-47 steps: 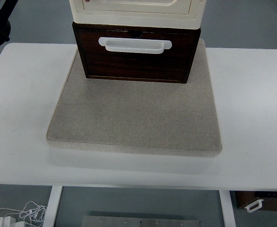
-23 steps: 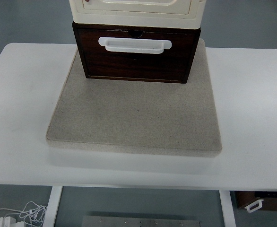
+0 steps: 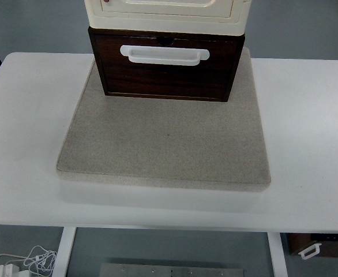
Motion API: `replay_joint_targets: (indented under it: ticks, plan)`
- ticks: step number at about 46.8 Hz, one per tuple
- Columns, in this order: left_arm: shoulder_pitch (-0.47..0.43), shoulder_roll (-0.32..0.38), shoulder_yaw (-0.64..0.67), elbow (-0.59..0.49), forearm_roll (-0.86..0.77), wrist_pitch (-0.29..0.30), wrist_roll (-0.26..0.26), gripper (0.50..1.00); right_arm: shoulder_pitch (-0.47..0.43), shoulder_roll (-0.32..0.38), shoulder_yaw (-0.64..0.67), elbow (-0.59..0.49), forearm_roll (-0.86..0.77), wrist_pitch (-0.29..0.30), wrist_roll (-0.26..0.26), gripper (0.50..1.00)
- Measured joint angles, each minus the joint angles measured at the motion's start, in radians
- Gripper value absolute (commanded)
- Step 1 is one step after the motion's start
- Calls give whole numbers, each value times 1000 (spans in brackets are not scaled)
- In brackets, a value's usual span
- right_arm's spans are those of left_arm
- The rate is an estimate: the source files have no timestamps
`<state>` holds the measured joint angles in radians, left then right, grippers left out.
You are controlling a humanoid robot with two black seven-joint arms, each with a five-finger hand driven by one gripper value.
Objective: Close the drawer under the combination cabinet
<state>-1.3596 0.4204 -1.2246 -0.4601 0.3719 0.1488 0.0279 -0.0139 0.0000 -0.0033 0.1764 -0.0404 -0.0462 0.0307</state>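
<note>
No robot hand is in the picture, on the left side or on the right side, so I cannot tell how the fingers are or if they hold something; only a small dark shape shows at the left edge, and what it is I cannot tell. The drawer [image 3: 166, 68] is dark brown wood with a white handle [image 3: 164, 54] across its upper front. It sits under the cream cabinet [image 3: 168, 12], at the far middle of the tabletop [image 3: 25, 138], and its front is about flush with the cabinet above it. The cabinet and the drawer stand on the far part of a grey mat [image 3: 166, 147], which lies flat on the white tabletop. Below the near edge, on the floor, lie white cables [image 3: 25, 262] at the left.
</note>
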Motion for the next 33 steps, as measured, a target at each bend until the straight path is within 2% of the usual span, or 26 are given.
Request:
replay_joint_targets:
  ticks: [5, 9, 22, 33]
  plan:
    - [8, -4, 3, 42, -83, 3, 56, 996, 0, 0, -3, 0, 1, -1, 0, 952]
    - [22, -7, 10, 78, -146, 2, 77, 996, 0, 0, -2, 0, 2, -2, 0, 952]
    - [118, -62, 24, 90, -224, -24, 80, 996, 0, 0, 3, 0, 4, 3, 0, 952]
    - [164, -105, 24, 100, -316, -119, 68, 996, 1, 0, 5, 0, 4, 2, 0, 952]
